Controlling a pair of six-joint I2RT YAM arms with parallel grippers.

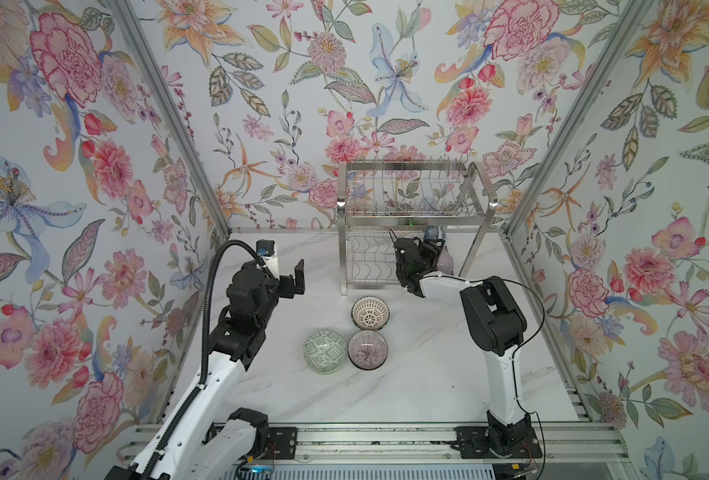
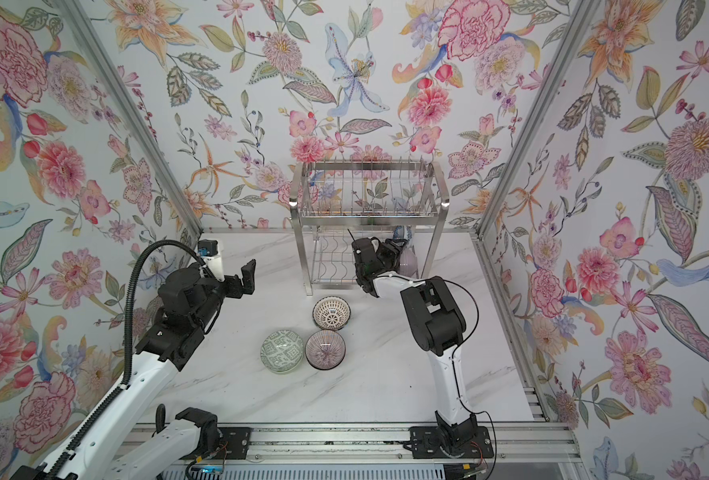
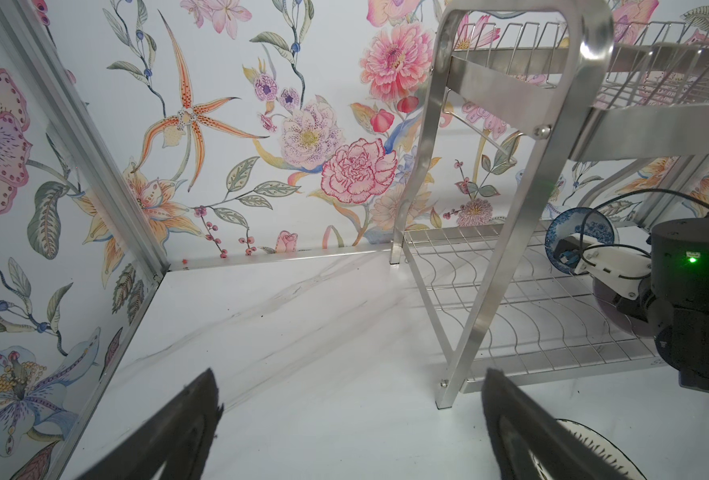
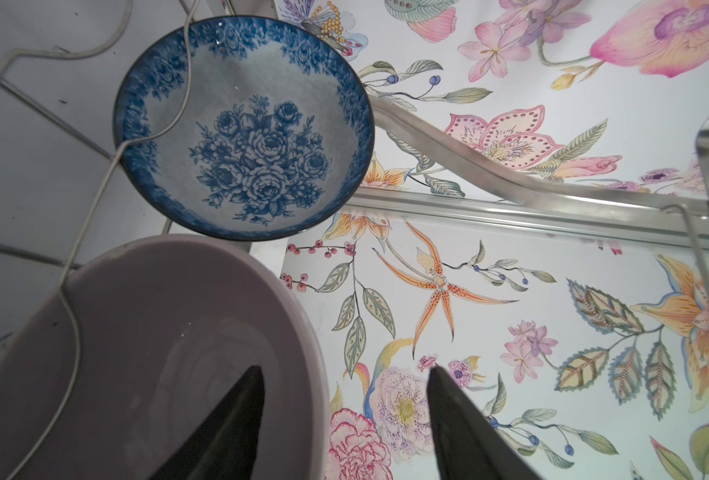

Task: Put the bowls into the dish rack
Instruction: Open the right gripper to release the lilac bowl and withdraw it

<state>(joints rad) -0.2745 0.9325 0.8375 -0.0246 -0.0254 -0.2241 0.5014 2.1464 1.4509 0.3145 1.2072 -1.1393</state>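
Left tool hovers above the desk, left of the rack, jaws wide apart, nothing between them. Mid-desk, three bowls sit upright in a cluster: grey-green geometric bowl touching the purple-lined bowl, white lattice bowl just behind them, near the rack's front leg. Dish rack stands at the back wall; no bowl is clearly visible on its upper tier. At the right end of the lower wavy shelf, the blue floral bowl stands on edge, with the lilac bowl just in front of it. Right tool straddles the lilac bowl's rim, one finger inside and one outside, jaws apart and not pinching.
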